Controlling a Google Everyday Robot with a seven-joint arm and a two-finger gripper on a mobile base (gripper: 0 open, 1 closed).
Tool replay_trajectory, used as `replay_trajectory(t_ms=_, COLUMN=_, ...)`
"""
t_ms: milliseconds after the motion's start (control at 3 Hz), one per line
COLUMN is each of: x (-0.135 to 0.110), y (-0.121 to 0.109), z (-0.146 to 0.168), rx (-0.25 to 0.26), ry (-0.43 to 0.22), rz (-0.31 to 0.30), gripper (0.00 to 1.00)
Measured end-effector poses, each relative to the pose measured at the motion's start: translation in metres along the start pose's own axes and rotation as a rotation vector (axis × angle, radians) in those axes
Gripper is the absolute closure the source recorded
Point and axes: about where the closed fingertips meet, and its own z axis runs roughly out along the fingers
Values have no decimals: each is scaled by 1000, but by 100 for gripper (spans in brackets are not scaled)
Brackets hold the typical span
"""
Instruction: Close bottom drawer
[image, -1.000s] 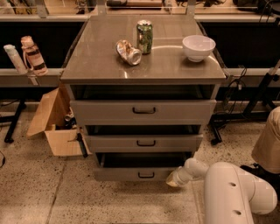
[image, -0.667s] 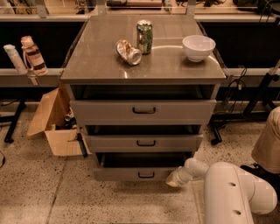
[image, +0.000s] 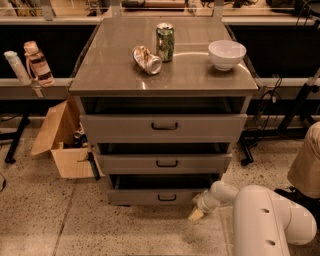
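bottom drawer (image: 135, 196), lowest of three grey drawers in the cabinet, stands partly pulled out just above the speckled floor, a dark gap showing above its flat front and its small dark handle (image: 166, 197) at centre. the gripper (image: 196, 214) sits low at the right end of that front, just beside its lower right corner; it is parted wide. the white arm (image: 270, 220) reaches in from the lower right. above lie the middle drawer (image: 125, 163) and top drawer (image: 120, 127), both also forward. on the cabinet top (image: 110, 75): a crushed can (image: 147, 60), an upright green can (image: 165, 42), a white bowl (image: 226, 53). a cardboard box (image: 60, 145) stands to the left.
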Motion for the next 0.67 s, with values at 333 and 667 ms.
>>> replay_trajectory(t_ms=333, x=0, y=0, z=0, rx=0, ry=0, rz=0, gripper=0)
replay_trajectory(t_ms=667, x=0, y=0, z=0, rx=0, ry=0, rz=0, gripper=0)
